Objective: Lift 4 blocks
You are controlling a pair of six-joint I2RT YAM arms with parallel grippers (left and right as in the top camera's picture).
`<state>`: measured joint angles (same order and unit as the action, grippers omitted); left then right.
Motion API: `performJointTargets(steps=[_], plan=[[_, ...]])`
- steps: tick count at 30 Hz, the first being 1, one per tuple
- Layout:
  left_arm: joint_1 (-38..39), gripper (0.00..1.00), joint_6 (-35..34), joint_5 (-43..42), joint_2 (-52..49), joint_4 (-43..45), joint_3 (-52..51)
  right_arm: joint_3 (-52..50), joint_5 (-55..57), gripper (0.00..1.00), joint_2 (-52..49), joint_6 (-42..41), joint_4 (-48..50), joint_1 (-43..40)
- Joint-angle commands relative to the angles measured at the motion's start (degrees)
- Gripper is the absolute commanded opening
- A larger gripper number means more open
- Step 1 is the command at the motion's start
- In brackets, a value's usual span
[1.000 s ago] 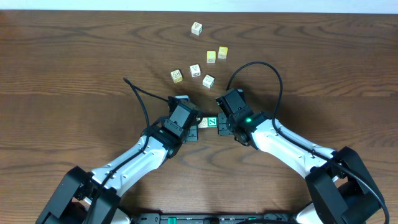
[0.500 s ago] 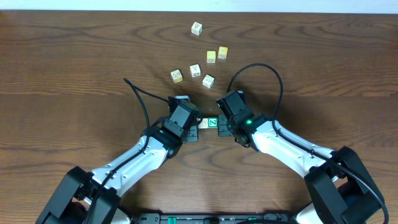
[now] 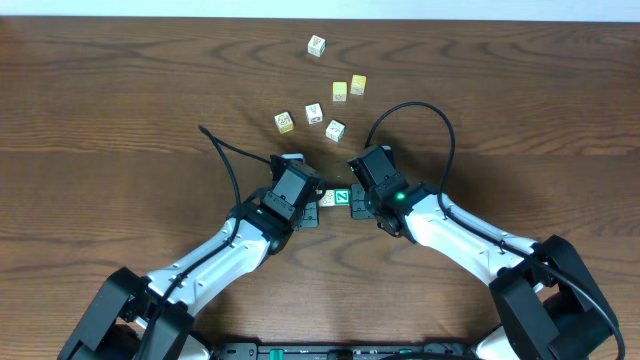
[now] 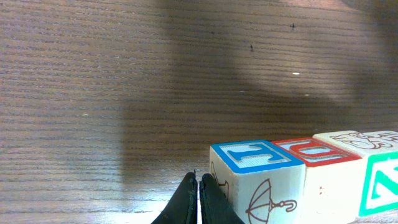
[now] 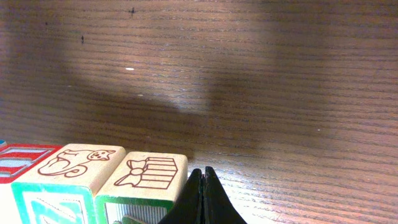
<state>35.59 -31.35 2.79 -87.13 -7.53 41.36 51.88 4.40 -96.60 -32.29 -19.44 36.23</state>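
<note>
At the middle of the table (image 3: 120, 100), between my two arms, the row of four blocks (image 3: 334, 197) lies end to end; its long axis runs side to side, from the left gripper (image 3: 312, 206) across to the right gripper (image 3: 357, 200), with only a slight slant. From my left wrist camera the row starts with the blue-edged block (image 4: 255, 177), a blue letter on one face and an umbrella drawn on the next; touching it comes the red-edged block (image 4: 317, 171); then the green N block (image 4: 379, 186), cut off by the frame edge. From my right wrist camera I see the far end: the green-edged block (image 5: 146, 174) with a ribboned parcel drawn on its pale face, pressed against the N block, which shows a cat outline here. All four are pale wood with coloured borders; seen from overhead, the green N face looks straight up. Both grippers have their fingers closed together, with nothing between them; the left one's tips sit against the blue end, the right one's against the green end. I cannot tell whether the row is clear of the wood. Six loose cubes (image 3: 335, 130) lie well apart, farther up the table.
</note>
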Motion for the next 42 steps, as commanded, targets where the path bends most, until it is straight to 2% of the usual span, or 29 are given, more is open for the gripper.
performJointTargets(steps=[1,10,20,29,42], plan=[[6.01,0.07,-1.57,-20.13,1.4,5.7,3.32,1.95,-23.1,0.01,-0.35,-0.24,3.85,4.11],[6.01,0.07,-1.6,-20.13,1.4,5.75,2.8,1.95,-25.75,0.01,-3.45,-0.24,6.6,4.17],[6.08,0.07,-2.03,-20.33,0.11,6.8,2.73,1.95,-25.49,0.01,-3.48,-0.24,7.06,4.42],[9.49,0.07,-3.5,-20.28,-3.13,10.69,2.73,1.95,-25.53,0.01,-3.48,-0.24,7.06,4.42],[9.49,0.07,-3.45,-18.78,-3.21,10.64,2.73,1.95,-25.86,0.01,-3.48,-0.26,7.06,4.42]])
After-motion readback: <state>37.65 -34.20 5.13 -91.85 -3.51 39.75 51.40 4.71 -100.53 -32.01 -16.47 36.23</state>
